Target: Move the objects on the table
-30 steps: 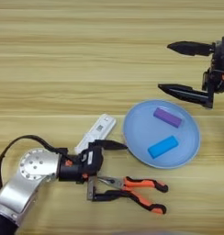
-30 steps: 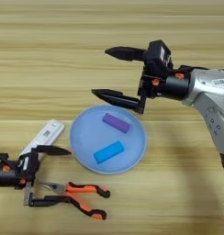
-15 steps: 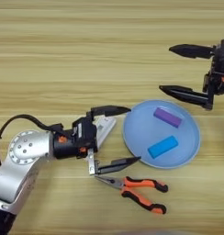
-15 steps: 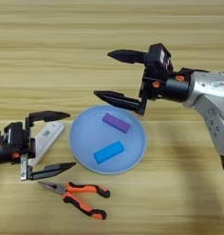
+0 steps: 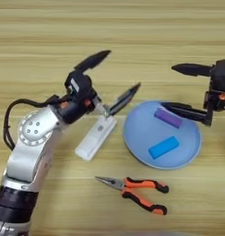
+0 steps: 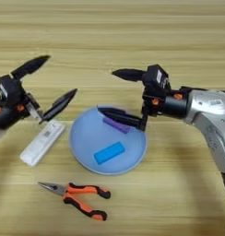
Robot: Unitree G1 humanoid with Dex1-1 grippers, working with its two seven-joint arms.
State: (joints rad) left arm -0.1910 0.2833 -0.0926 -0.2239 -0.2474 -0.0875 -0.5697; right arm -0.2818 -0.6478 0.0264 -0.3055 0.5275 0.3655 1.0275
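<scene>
The white bar (image 5: 96, 137) lies slanted on the table (image 5: 50, 27), just left of a light-blue plate (image 5: 133, 143). My left gripper (image 5: 124, 68) hovers open above the bar's far end, with nothing between its fingers. The orange-and-black pliers (image 5: 135, 193) lie flat near the front edge, nose pointing left. The bright-blue block (image 5: 163, 147) rests inside the plate beside a purple block (image 5: 168, 117). My right gripper (image 6: 106, 91) is wide open at the plate's far side. Its lower finger (image 6: 119, 117) reaches over the purple block, and it holds nothing.
The right arm's silver forearm (image 6: 211, 110) runs off to the right edge. The left arm (image 5: 31, 152) with its black cable comes up from the bottom left corner. Bare wood stretches across the far half of the table.
My left gripper has risen from beside the pliers' nose and swung away to the bar's far end, staying open. The pliers stay on the table. The right gripper has come down a little.
</scene>
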